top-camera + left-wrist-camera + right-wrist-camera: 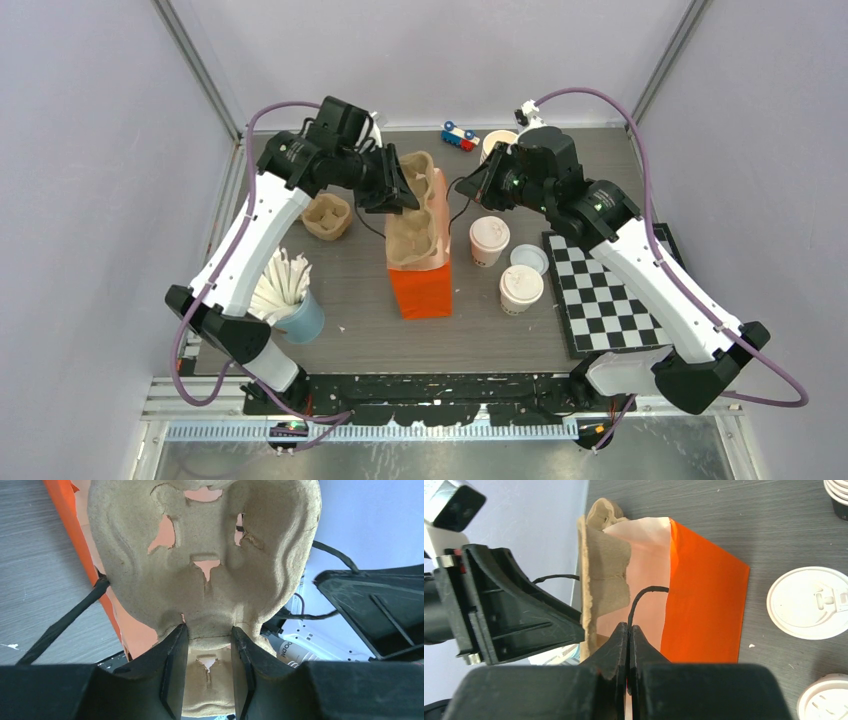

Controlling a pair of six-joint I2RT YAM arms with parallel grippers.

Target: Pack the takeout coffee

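Jaws first: holding with those of the left gripper (207, 640) the middle of a brown pulp cup carrier (205, 565), narrow, with one finger on each side of the pulp. Standing this carrier upright at the mouth of the orange bag (420, 290), against its left wall; cannot tell how deep it goes. Pinching with the jaws of the right gripper (630, 630), pressed fully together, the thin black handle (640, 600) of the bag. Finding the takeout coffee on the worktop (400, 335), outside the bag: one lidded cup (489, 240) just right of the bag, a second lidded cup (521, 288) nearer the front, beside the checkered board (600, 290). Seeing a loose white lid (529, 258) just behind that second cup. Noting another pulp carrier (327, 215) flat on the worktop left of the bag, and a blue cup (305, 318) of white sticks beside the left arm.
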